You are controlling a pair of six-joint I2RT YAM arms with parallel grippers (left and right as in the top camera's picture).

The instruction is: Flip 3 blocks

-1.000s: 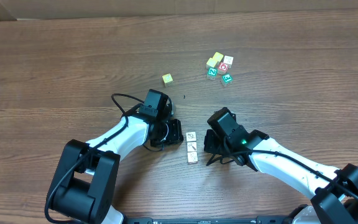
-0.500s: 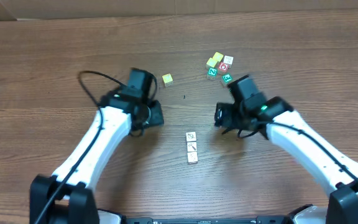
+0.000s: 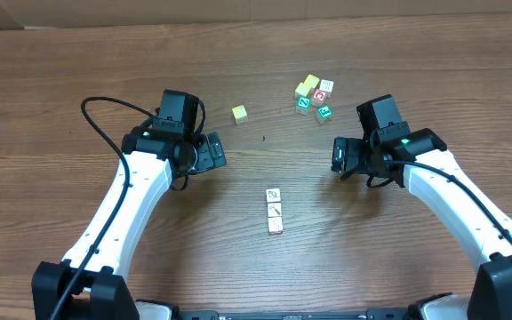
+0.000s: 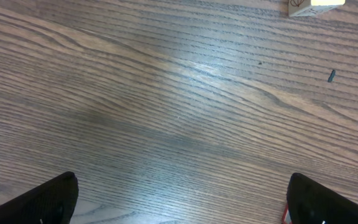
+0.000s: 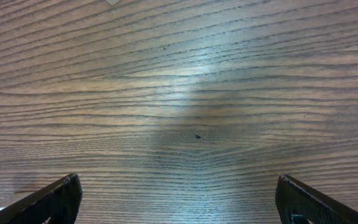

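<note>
The three blocks (image 3: 275, 211) are set on the table (image 3: 78, 71) in a short row, each touching or almost touching the next. The row is placed nearer the robot than the yellow cube (image 3: 239, 113) and a little to that cube's right. Its long axis is laid from far to near, almost straight toward the robot. Pale top faces with thin dark marks are shown; whether any block has been turned over cannot be told.

The left gripper (image 3: 213, 151) is held just to the left of the yellow cube and somewhat nearer the robot. The right gripper (image 3: 337, 156) is held well to the cube's right, at about the same nearness. Both are spread as wide as they go, and nothing is held by either. In each wrist view only bare wood is seen between the fingers (image 4: 42, 202).

The row is thus flanked. It lies to the right of the left fingers, to the left of the right fingers, and nearer the robot than both. Neither arm can be called clearly closer. The far end block is judged the easiest to reach from either side, since the middle one is hemmed in along the row's axis.

A cluster of letter cubes (image 3: 314, 96) is left to the yellow cube's right, well apart from the row.
</note>
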